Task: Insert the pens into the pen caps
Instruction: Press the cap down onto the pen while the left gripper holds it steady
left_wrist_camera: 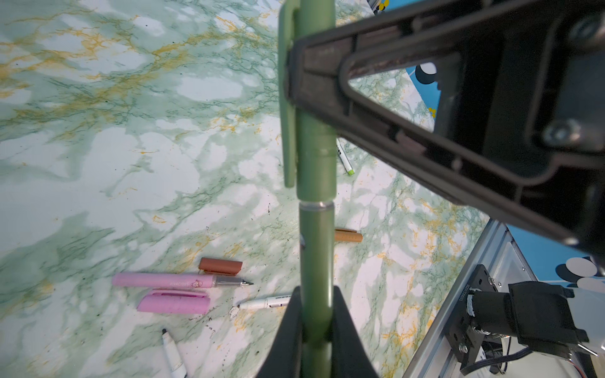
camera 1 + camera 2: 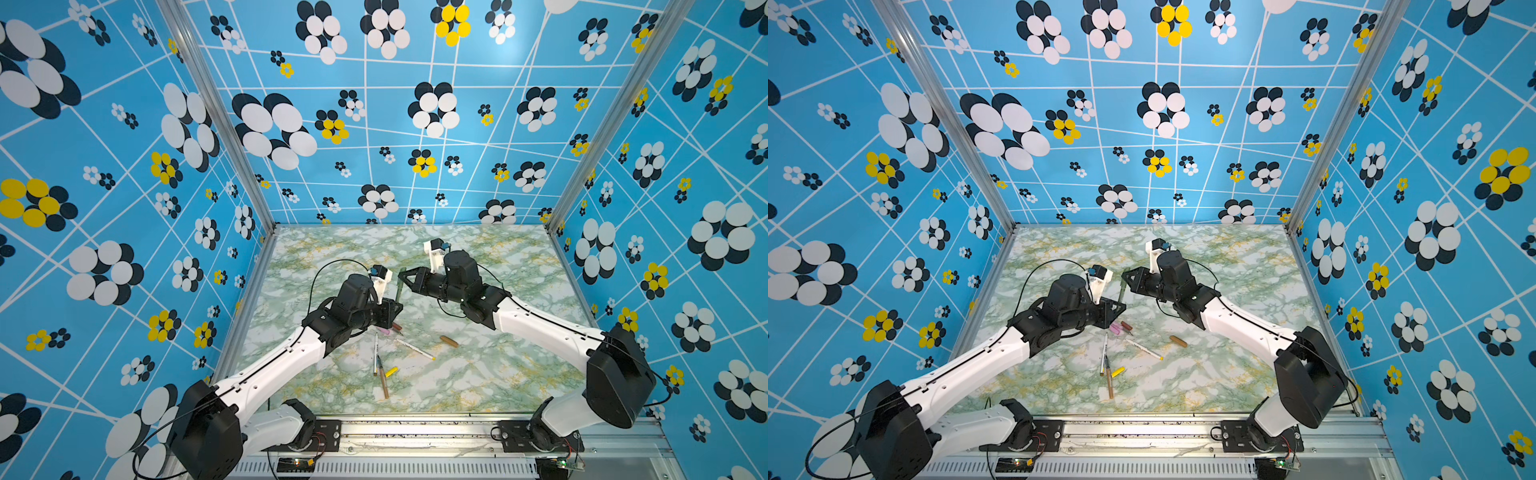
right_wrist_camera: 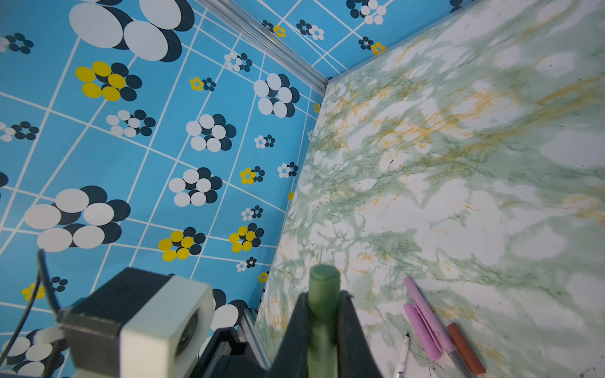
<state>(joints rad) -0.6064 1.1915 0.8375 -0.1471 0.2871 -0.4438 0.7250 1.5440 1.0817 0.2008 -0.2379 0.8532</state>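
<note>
The green pen hangs in the air above the counter, beyond the pink pen toward the back wall; the left tool is pressed onto its lower barrel, and the right tool pinches the green cap that sits over its tip end. Both pieces look like light, stiff, smooth plastic, apt to slide or twist in a pinch if pushed off-axis; I judge the barrel best held mid-length, and the cap on its round body, clear of clip and mouth. A thin pale ring shows at the joint, so I cannot tell whether the cap is fully seated; the tip is hidden inside it, and the left tool covers the barrel's end. Just beside the pink pen lie the pink cap and a brown cap; a tan cap lies well apart from it; a white pen is partly hidden behind the green pen.
</note>
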